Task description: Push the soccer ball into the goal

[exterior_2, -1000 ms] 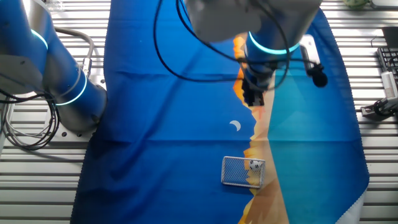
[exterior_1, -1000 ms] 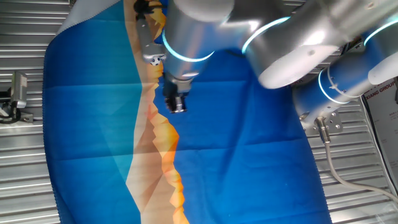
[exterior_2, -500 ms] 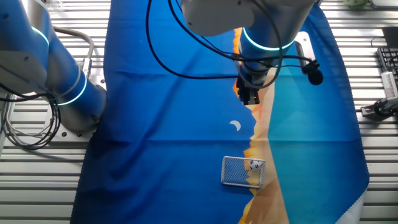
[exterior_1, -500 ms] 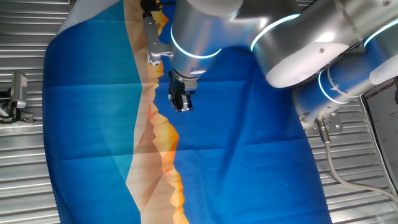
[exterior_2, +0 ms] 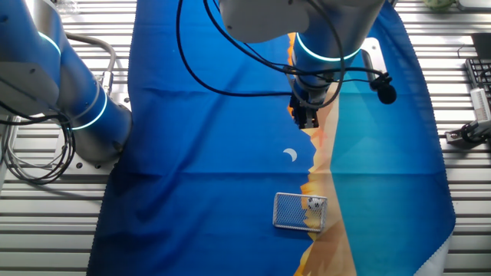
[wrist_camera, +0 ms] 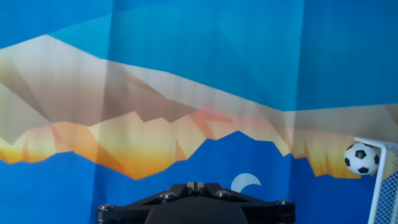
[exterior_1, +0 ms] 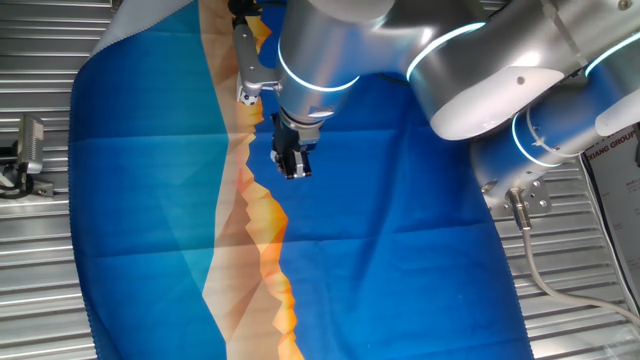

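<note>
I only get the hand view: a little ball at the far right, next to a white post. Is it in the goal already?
Observer: In the other fixed view, the ball shows inside the outline of the goal, near one end.
Operator: Where is the tool, then?
Observer: The tool hangs over the cloth, well apart from the goal, with the printed moon between them.
Operator: Is the whole table blue?
Observer: No. The cloth only covers the middle; a ribbed metal table shows on both sides.
</note>
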`<state>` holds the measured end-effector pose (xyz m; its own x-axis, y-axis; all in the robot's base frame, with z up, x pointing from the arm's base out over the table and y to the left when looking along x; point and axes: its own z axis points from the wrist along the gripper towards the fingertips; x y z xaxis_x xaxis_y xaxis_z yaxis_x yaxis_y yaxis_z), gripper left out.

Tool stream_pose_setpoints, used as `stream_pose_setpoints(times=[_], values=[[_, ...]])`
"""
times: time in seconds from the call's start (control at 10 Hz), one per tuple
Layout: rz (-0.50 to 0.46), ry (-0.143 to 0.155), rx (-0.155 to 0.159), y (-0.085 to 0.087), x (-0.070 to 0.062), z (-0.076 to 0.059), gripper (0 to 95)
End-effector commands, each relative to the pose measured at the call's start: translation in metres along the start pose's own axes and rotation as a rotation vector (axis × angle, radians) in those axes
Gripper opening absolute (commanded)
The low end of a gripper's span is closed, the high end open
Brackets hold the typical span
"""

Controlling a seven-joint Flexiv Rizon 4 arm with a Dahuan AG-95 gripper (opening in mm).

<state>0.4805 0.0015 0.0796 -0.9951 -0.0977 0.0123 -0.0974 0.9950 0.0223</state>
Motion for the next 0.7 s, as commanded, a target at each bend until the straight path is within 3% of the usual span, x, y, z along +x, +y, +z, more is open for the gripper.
stream_pose_setpoints(times=[0.1, 0.7], values=[[0.002, 0.005, -0.001, 0.0012, 0.0021, -0.0009, 0.0], [-0.004, 0.009, 0.008, 0.0019, 0.007, 0.0011, 0.0]])
